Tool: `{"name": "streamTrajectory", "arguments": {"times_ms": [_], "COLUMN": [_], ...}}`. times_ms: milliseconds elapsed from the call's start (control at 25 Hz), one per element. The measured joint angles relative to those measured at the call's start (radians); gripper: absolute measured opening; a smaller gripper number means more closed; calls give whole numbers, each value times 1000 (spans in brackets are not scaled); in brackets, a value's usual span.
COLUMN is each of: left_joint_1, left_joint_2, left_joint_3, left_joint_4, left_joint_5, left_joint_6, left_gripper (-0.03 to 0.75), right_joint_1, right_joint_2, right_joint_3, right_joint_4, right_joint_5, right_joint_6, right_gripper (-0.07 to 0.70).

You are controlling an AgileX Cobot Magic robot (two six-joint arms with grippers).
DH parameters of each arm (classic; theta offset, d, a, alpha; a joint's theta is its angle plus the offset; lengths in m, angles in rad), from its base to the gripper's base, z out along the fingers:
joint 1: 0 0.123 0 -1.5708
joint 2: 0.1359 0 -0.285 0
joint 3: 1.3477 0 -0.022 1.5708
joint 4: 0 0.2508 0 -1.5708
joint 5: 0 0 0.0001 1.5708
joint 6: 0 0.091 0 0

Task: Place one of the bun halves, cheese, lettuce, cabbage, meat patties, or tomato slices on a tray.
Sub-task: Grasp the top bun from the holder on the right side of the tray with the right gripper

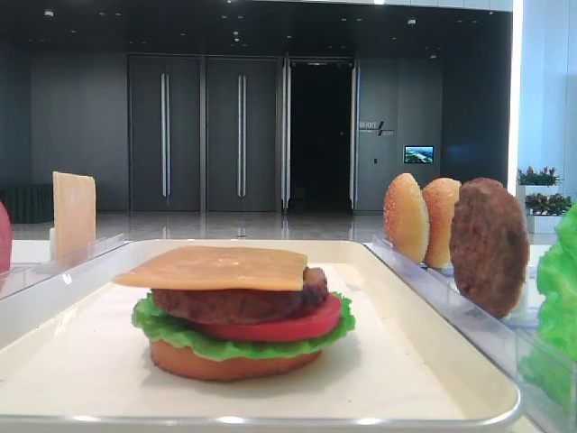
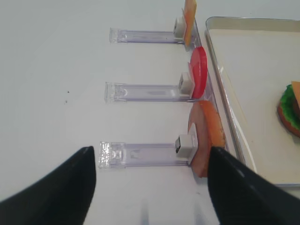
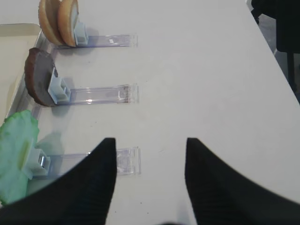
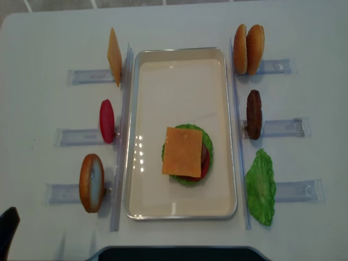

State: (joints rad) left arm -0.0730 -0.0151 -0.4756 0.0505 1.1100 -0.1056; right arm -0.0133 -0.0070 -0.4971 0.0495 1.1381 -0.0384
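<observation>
Already stacked on the tray (image 4: 136, 109) is a partial burger: a flat bottom bun (image 1: 230, 363), lettuce (image 1: 171, 329), a tomato slice (image 1: 288, 327), a meat patty (image 1: 234, 302) and a cheese slice (image 4: 183, 151) on top, sitting toward the near half of the white liner. What the stack lacks is a domed top, so a bun half looks like the sensible next piece.

Two seeded bun halves (image 4: 248, 49) stand on edge in a clear rack (image 4: 274, 66) to the right of the tray, with a spare patty (image 4: 254, 114) and a lettuce leaf (image 4: 261, 186) in the racks nearer the robot. On the left, a cheese slice (image 4: 114, 56), a tomato slice (image 4: 106, 120) and a further bun piece (image 4: 91, 182) stand the same way. Keeping each piece upright against a small white pusher block (image 2: 186, 146) probably leaves both faces free for a pinch from above.

Neither arm holds anything. The left end effector (image 2: 150, 180) hangs with fingers spread wide over the worktop (image 4: 43, 32) beside the nearest left rack; the right end effector (image 3: 150, 173) is also parted and empty, near the lettuce rack (image 3: 119, 161).
</observation>
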Motion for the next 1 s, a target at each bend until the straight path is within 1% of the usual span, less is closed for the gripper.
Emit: {"name": "streamTrajectory", "arguments": {"times_ms": [1000], "left_joint_1": [0], "left_joint_2": [0], "left_joint_3": [0], "left_joint_4": [0], "left_joint_5": [0], "left_joint_6": [0], "left_gripper": [566], "right_joint_1": [0], "right_joint_2": [0], "right_joint_3": [0], "right_joint_4": [0], "right_joint_5": [0], "right_joint_6": [0], "right_gripper": [354]}}
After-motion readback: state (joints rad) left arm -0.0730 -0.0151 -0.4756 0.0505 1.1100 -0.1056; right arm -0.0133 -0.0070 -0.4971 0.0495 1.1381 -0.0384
